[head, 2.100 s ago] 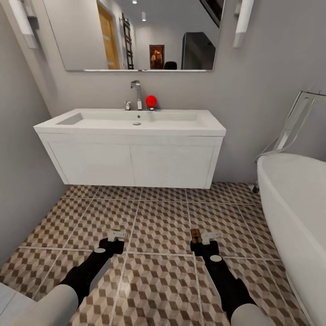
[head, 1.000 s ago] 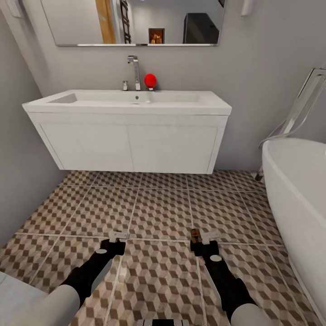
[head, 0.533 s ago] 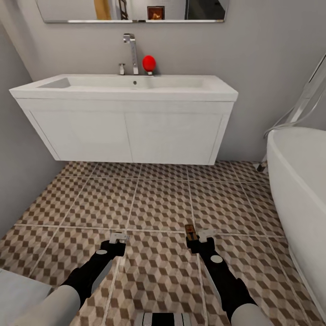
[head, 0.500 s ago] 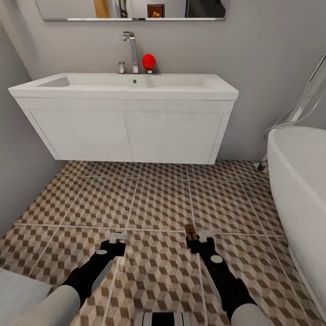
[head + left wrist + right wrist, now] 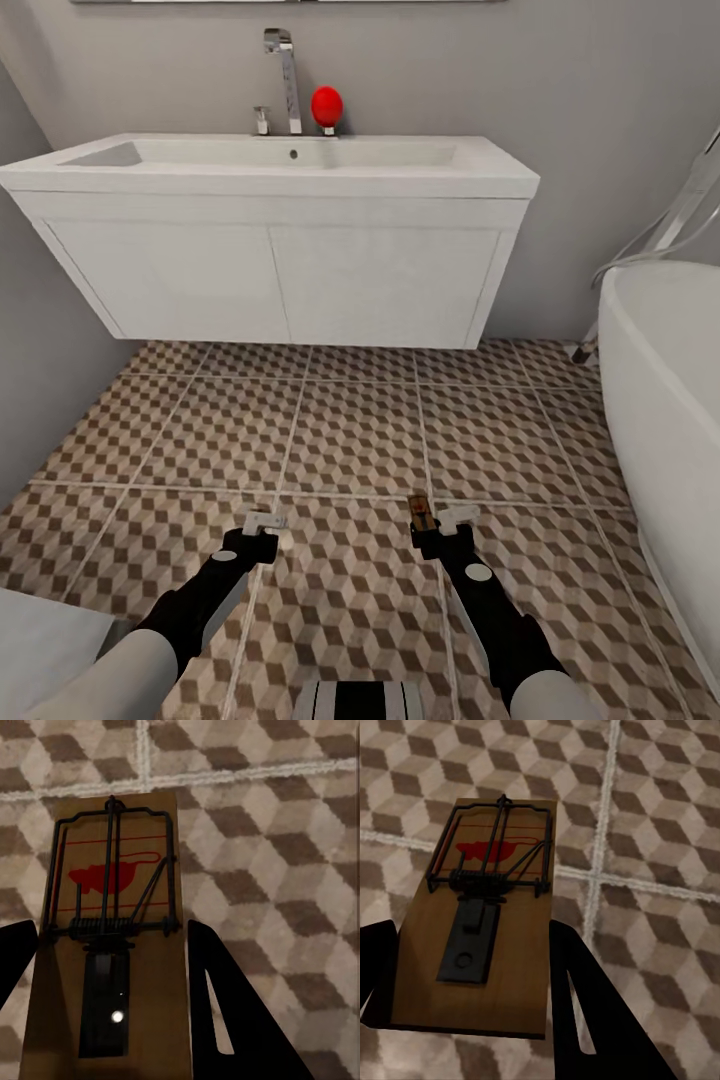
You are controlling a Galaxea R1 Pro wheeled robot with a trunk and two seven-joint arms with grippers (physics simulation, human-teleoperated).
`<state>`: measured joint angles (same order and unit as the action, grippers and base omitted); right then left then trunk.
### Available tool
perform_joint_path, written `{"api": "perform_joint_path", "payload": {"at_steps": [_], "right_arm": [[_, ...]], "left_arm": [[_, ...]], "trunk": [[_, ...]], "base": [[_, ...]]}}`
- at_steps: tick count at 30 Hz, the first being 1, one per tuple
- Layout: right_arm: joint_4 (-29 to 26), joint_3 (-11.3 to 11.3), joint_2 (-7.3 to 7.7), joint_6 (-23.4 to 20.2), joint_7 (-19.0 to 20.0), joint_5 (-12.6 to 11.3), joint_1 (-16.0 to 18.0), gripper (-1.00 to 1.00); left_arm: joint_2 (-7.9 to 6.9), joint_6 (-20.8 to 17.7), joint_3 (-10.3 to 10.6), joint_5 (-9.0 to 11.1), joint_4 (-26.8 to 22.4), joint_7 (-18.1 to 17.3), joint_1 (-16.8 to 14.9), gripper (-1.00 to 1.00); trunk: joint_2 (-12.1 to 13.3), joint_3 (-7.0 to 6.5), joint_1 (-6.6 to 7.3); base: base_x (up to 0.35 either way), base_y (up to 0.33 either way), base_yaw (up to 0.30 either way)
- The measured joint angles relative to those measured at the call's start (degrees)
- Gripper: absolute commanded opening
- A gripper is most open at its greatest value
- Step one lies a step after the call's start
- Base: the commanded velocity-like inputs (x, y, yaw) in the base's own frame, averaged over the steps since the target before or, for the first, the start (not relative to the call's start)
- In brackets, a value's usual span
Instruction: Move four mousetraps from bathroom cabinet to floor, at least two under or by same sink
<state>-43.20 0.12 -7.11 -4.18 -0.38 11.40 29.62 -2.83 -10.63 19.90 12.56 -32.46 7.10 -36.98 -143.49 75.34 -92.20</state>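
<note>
Bathroom floor (image 5: 350, 440) and white vanity (image 5: 270, 260) now sit closer and higher in view; camera moved. Left gripper (image 5: 262, 524) clamps a mousetrap (image 5: 105, 945); right gripper (image 5: 438, 520) clamps another trap (image 5: 491, 922), both above tiles

Sink ahead, tub to the right

The sink unit (image 5: 270, 240) hangs over the bathroom floor (image 5: 350, 440); the bathtub (image 5: 665, 400) stands at its right.
</note>
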Motion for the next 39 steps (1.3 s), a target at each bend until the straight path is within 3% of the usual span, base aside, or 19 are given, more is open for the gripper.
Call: {"api": "perform_joint_path", "payload": {"at_steps": [4, 8, 10, 16, 18, 22, 35, 39], "right_arm": [[0.0, 0.0, 0.00, 0.1, 0.0, 0.1, 0.0, -1.00], [0.0, 0.0, 0.15, 0.1, 0.2, 0.3, 0.0, -1.00], [0.0, -0.1, 0.30, 0.1, 0.2, 0.4, 0.0, -1.00], [-0.1, -0.2, 0.51, -0.1, 0.0, 0.7, 0.2, -1.00], [0.0, -0.2, 0.44, -0.2, 0.0, 1.2, 1.2, -1.00], [0.1, -0.3, 0.13, -0.3, -0.2, 1.7, 3.3, -1.00], [-0.1, -0.1, 0.01, 1.2, 0.1, 2.0, 3.8, -1.00], [-2.6, 0.4, 0.00, 2.6, 0.0, 2.0, 3.8, -1.00]], "left_arm": [[-0.19, 3.2, 0.0, 0.0, -1.0, -0.1, 0.0, -1.00], [-0.20, 13.9, -0.1, -0.1, -1.8, 0.1, 0.1, -1.00], [0.08, 16.1, -0.2, 0.0, -1.8, 0.0, 0.2, -1.00], [4.17, 16.7, -0.4, 0.0, 3.3, -0.1, 0.1, -1.00], [4.86, 16.9, -0.4, -0.1, 4.4, -0.2, 0.1, -1.00], [5.08, 17.7, -0.2, -0.3, 4.8, -0.2, 0.1, -1.00], [5.09, 19.2, 1.0, -0.3, 4.0, -0.3, 0.1, -1.00], [5.06, 19.2, 1.0, -0.3, 3.9, -0.2, 0.1, -1.00]], "trunk": [[0.0, 0.13, 0.00], [0.0, 0.16, 0.00], [0.0, 0.16, 0.00], [0.0, 0.16, 0.00], [0.0, 0.16, 0.00], [0.0, 0.16, 0.00], [0.0, 0.16, 0.00], [0.0, 0.16, 0.00]], "base": [[0.000, 0.000, 0.000], [0.000, 0.000, 0.000], [0.000, 0.000, 0.000], [0.000, 0.000, 0.000], [0.000, 0.000, 0.000], [0.000, 0.000, 0.000], [0.000, 0.000, 0.000], [0.000, 0.000, 0.000]]}}
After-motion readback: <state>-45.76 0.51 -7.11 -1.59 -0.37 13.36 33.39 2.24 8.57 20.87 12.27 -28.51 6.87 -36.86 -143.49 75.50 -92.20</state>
